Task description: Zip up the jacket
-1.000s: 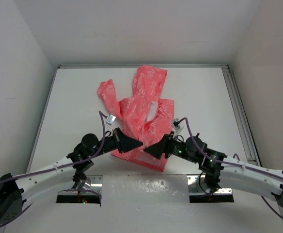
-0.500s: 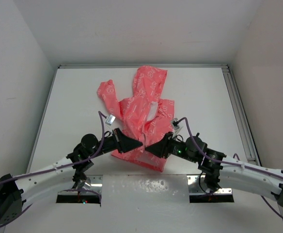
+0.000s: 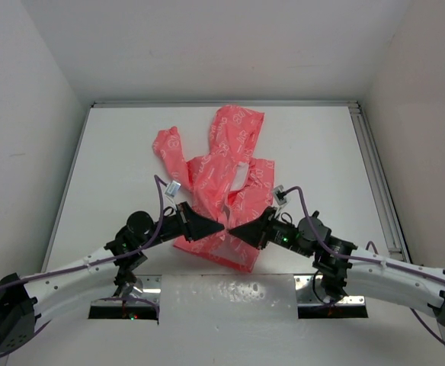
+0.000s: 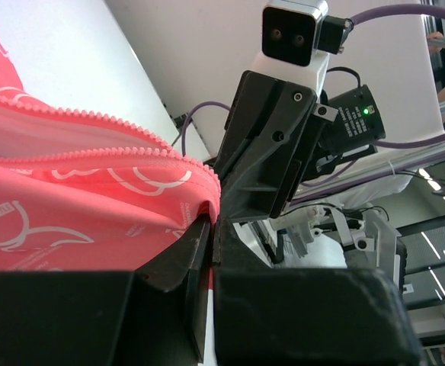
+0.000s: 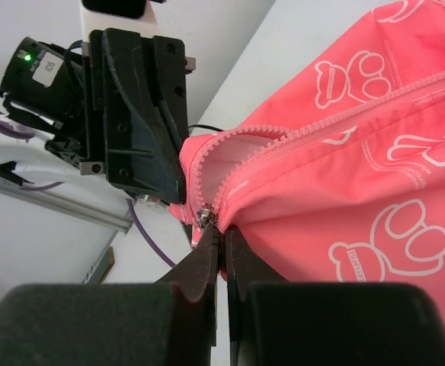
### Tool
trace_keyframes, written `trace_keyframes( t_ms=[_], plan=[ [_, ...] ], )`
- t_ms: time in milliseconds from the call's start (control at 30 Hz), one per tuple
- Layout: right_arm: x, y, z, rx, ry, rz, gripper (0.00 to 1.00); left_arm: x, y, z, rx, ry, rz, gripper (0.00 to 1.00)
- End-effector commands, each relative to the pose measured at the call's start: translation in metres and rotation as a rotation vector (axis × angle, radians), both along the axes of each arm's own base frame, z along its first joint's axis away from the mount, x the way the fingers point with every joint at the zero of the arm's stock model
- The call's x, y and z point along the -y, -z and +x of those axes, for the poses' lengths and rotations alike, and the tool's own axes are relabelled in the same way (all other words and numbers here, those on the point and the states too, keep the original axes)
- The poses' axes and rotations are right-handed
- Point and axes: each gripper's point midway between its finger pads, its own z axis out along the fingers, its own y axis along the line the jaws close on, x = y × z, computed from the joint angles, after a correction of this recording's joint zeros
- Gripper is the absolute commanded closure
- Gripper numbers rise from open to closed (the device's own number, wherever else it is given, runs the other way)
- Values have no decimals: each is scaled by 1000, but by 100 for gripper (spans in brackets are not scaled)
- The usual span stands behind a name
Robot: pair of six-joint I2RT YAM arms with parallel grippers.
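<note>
Item: coral-pink thin-fabric hooded jacket (image 3: pixel 224 164) with white printed marks, lying crumpled at mid-bench, hood toward the far wall, near hem lifted. Fastening: pink zipper teeth (image 4: pixel 93 155) unjoined, white lining showing between; small metal slider (image 5: pixel 203 218) at the hem corner. Holders: left end effector (image 3: pixel 219 226) pinched onto the hem edge; right end effector (image 3: pixel 232 228) pinched onto the hem beside the slider, tips nearly touching. Support: flat white bench (image 3: pixel 116 152).

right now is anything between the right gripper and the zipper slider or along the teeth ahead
Nothing visible. The right gripper is shut at the zipper slider of the jacket, and the open teeth ahead lie bare; the left gripper pinches the hem.
</note>
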Motion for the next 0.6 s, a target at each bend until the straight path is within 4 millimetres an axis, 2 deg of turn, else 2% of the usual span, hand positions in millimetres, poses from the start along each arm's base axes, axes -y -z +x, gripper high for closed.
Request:
trace_keyframes(
  t_ms=[0,67,233,567],
  plan=[
    [1,-39,-2,107,-5,156,100,-2,-5,-3,-10,3,-22,100],
    [4,-47,-2,125,2,183,100,-3,-8,1,8,-21,-8,100],
    [5,-49,-3,133,-1,167,100,-2,6,5,-10,-31,49,100],
    [2,-30,8,92,42,50,100,2,10,8,21,-20,123,100]
  ],
)
